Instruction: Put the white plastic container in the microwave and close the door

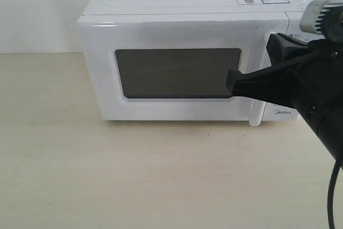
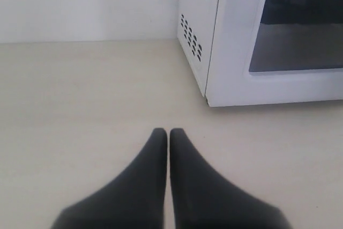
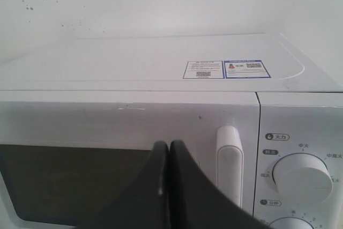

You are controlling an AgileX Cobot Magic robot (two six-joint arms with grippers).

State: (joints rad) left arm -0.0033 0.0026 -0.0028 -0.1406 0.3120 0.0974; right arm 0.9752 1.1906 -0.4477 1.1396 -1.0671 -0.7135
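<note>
The microwave (image 1: 187, 4) stands on the desk (image 1: 107, 175), its door (image 1: 177, 30) shut flush. The right gripper (image 1: 231, 83), fingers pressed together, is before the window's right edge, beside the handle (image 3: 229, 159). The left gripper (image 2: 169, 135), fingers also together, hangs over open desk near the microwave's left front corner.

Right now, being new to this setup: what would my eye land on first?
A white microwave, door shut, stands on the table. The black right gripper, shut, sits before the door's dark window, beside the handle. The left gripper, also shut, hovers over the table by the microwave's vented side.
</note>
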